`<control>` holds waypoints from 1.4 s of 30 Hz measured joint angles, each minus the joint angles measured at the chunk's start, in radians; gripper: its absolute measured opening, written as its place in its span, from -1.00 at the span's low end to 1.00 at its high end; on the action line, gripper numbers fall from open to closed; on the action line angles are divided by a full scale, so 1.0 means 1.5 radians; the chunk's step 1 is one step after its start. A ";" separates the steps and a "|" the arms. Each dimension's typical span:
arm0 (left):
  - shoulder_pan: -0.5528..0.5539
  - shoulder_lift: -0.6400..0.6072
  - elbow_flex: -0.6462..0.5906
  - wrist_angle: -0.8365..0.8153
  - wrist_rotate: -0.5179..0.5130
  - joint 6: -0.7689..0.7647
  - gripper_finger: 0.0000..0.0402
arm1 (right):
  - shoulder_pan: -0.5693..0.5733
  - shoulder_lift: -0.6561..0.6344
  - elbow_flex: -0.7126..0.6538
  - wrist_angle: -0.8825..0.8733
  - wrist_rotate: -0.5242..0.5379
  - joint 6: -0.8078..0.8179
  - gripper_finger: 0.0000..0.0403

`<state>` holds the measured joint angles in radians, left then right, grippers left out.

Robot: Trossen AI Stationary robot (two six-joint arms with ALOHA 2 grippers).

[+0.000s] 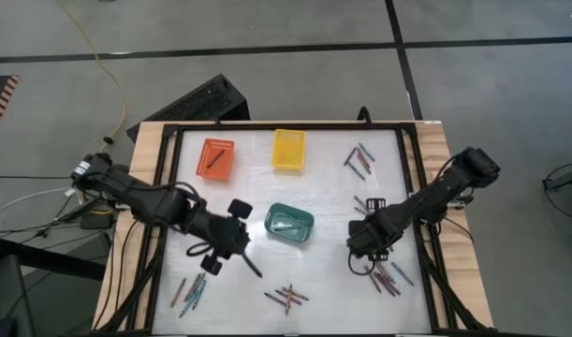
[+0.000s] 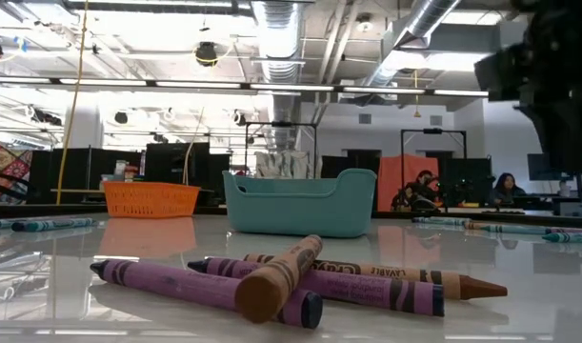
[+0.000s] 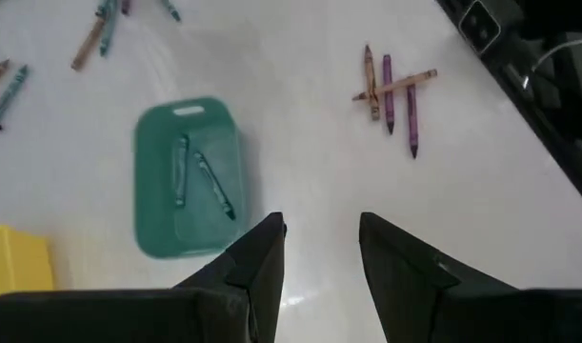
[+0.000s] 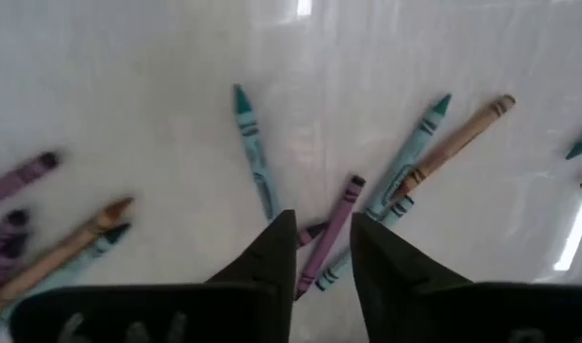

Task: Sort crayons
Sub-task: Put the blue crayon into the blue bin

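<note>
White desk [image 1: 323, 197] fills the high view, wood edges, grey floor round it. On it I see orange basket [image 1: 216, 158], yellow basket [image 1: 288, 149], green basket [image 1: 289, 224] w/ crayons inside. Crayons [image 1: 287, 298] lie in loose groups: near front edge center, front left, back right, and by the right arm. Left pincer [image 1: 249, 263] hangs over bare desk just left of green basket. Right pincer [image 1: 368, 254] hangs well above the mid-right crayon group.

Low view: purple and brown crayons [image 2: 300, 278] piled close up, touching; green basket [image 2: 300, 202] behind, orange one [image 2: 150, 199] further back left.

Left wrist view: left pincer [image 3: 321, 238] spread, nothing between fingers; green basket [image 3: 188, 176] holds two teal crayons.

Right wrist view: right pincer [image 4: 323, 232] spread a bit, fingertips above a purple crayon [image 4: 331, 232], not pinching it as far as I can tell; teal and brown crayons fan out around.
</note>
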<state>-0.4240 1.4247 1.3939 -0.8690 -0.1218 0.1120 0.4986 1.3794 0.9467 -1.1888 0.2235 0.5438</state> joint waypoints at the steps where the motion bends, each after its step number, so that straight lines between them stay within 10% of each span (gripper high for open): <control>1: -0.008 0.000 -0.011 -0.001 -0.005 -0.011 -0.36 | -0.004 -0.006 -0.012 0.014 -0.012 -0.005 -0.42; 30: -0.081 -0.034 -0.193 0.138 -0.062 -0.125 -0.36 | -0.074 -0.003 -0.184 0.289 -0.124 -0.074 -0.42; 42: -0.081 -0.034 -0.193 0.134 -0.069 -0.118 -0.36 | -0.071 0.019 -0.188 0.344 -0.133 -0.070 -0.79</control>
<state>-0.5457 1.3731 1.1049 -0.6679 -0.2248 -0.0647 0.3913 1.4086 0.6655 -0.6727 0.0238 0.4393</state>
